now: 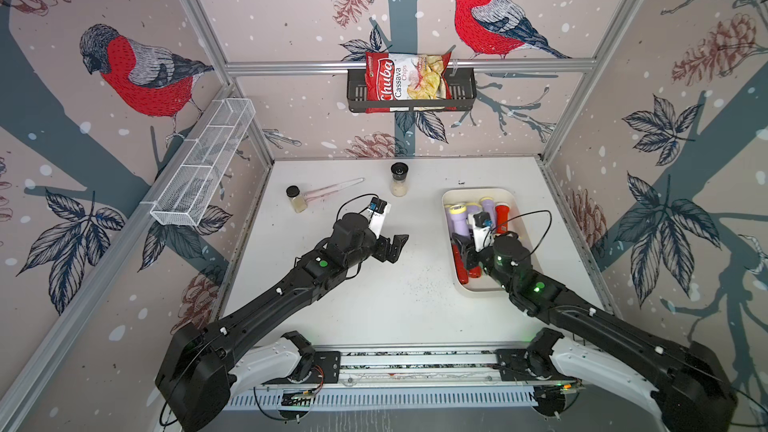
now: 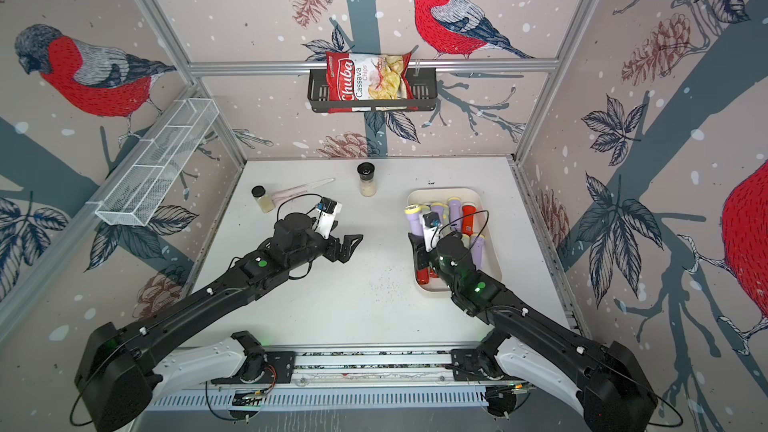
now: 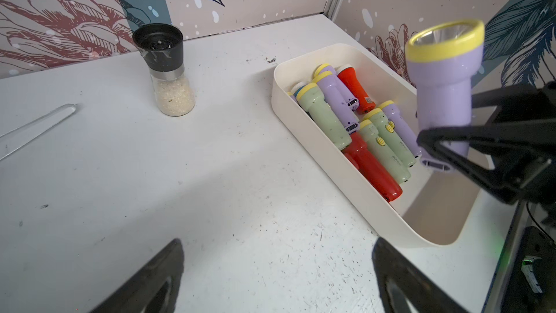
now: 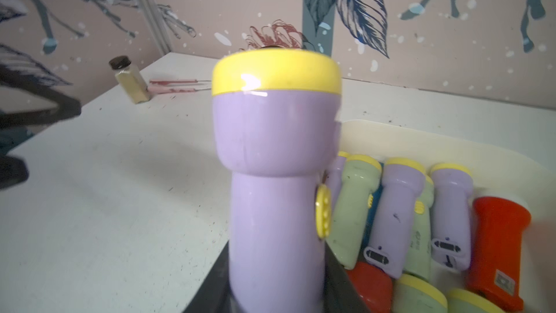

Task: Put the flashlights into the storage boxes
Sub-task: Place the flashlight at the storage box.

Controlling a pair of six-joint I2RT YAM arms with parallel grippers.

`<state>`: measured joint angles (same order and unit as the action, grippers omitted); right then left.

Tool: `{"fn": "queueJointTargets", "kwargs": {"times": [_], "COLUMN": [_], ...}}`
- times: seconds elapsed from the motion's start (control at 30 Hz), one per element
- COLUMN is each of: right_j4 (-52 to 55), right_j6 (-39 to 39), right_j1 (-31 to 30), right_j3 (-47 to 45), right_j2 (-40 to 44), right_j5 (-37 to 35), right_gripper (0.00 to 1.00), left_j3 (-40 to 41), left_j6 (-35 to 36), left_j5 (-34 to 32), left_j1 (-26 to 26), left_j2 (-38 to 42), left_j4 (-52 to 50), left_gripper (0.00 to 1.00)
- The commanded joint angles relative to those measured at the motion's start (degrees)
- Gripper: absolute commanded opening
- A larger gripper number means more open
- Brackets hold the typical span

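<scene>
Right gripper (image 3: 445, 143) is clamped on a lilac torch (image 3: 442, 85). The torch is head up, tilted, and hangs above the tray (image 3: 313, 158) near its left-arm side, clear of the pile. Left gripper (image 1: 395, 248) is wide open and empty, well off the tray toward table centre.

The tray holds ten or so torches lying packed: lilac, green, red. In both top views I see no loose torch outside the tray, only a jar, a second jar and a long pink utensil. My read is that this is the last one: lower, release, done.

In the top views the right wrist covers most of the grip. The left wrist view shows the jaws across the handle. The right wrist view adds a blue torch (image 4: 378, 194) wedged low in the pile, hidden in the top views.
</scene>
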<state>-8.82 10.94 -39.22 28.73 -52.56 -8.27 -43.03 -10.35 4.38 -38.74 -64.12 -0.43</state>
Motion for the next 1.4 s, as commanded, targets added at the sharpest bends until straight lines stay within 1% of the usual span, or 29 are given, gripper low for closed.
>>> {"fn": "queueJointTargets", "kwargs": {"times": [0.0,0.17,0.33,0.43,0.47,0.53,0.67,0.8,0.93,1.0,1.1,1.2,1.27,1.37], "right_j4": [4.21,9.48,15.44,19.35,20.80,23.09,24.59,23.98,22.03,22.09,22.08,21.35,21.13,22.00], "right_j6": [7.15,7.93,7.49,5.89,5.18,4.41,4.01,3.99,4.15,4.13,4.38,4.36,4.09,3.44], "right_j1": [5.82,17.15,28.15,31.52,31.97,32.50,32.65,32.78,32.90,32.88,32.83,32.93,33.15,34.63], "right_j3": [2.37,6.83,12.15,15.90,17.12,19.66,22.86,25.50,27.18,28.14,28.75,28.59,28.68,29.43], "right_j2": [-0.94,-5.32,-12.97,-18.16,-18.96,-23.41,-28.66,-34.05,-38.70,-40.22,-40.81,-39.89,-39.12,-37.49], "right_j5": [8.62,18.49,29.23,30.45,30.16,29.25,27.54,25.24,25.68,24.88,23.22,23.23,23.39,23.39], "right_gripper": [0.28,0.28,0.28,0.29,0.30,0.33,0.35,0.36,0.37,0.40,0.46,0.52,0.60,0.62], "left_j3": [0.08,-0.73,-1.57,-2.14,-2.30,-2.55,-3.19,-3.55,-3.28,-3.02,-3.20,-3.47,-3.46,-3.48], "left_j6": [-0.69,-0.71,-0.61,-0.32,-0.13,-0.10,0.00,0.21,0.58,0.57,0.37,0.33,-0.65,-1.38], "left_j5": [0.00,0.63,1.43,1.73,1.84,1.94,2.19,2.37,2.89,2.88,3.19,3.83,3.80,3.97], "left_j1": [-0.01,-0.11,-0.35,-0.42,-0.42,-0.38,-0.33,-0.41,-0.37,-0.36,-0.28,-0.28,-0.17,0.00], "left_j2": [-1.43,-4.55,-7.48,-8.78,-9.15,-9.89,-11.06,-11.73,-12.03,-12.32,-13.08,-13.75,-13.93,-13.79], "left_j4": [4.29,4.85,6.09,6.15,6.14,5.96,5.55,5.47,6.17,6.65,6.95,7.32,7.61,8.14], "left_gripper": [0.96,0.96,0.96,0.96,0.96,0.96,0.96,0.96,0.96,0.96,0.96,0.96,0.96,0.96]}}
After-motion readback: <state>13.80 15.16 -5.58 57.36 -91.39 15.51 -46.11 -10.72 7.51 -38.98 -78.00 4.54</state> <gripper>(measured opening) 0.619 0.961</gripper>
